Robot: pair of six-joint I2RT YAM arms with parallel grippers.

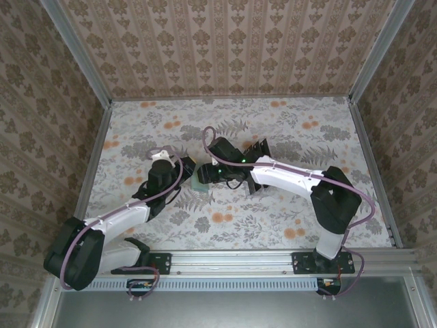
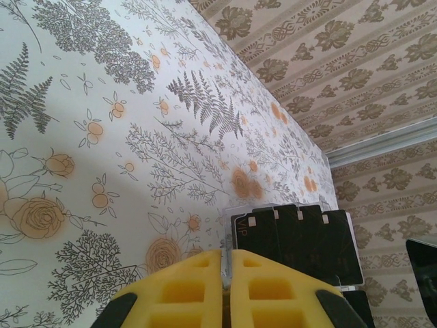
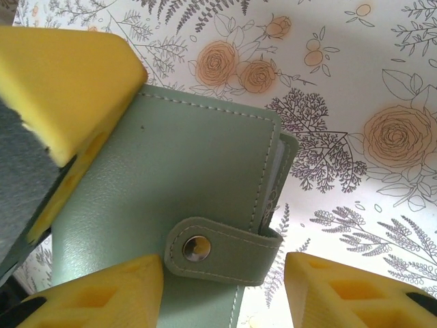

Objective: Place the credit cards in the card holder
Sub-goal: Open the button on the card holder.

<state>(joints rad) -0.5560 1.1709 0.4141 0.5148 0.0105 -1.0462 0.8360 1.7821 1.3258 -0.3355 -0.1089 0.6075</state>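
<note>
The right wrist view shows the right claw [image 3: 222, 270] spread astride the snapped-shut card holder [image 3: 184, 178], whereas the left wrist view shows the left claw [image 2: 225, 265] pressed together, the black credit cards [image 2: 297, 239] just beyond its tips, slightly right.

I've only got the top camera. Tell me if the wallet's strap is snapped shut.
Observer: Yes, the strap is snapped shut over the green wallet.
Operator: Report the right gripper.
Observer: The right gripper is open, its fingers either side of the strap.
Operator: Now the cards.
Observer: Overlapping black cards, the nearest marked VIP, sit just past the shut left gripper.
</note>
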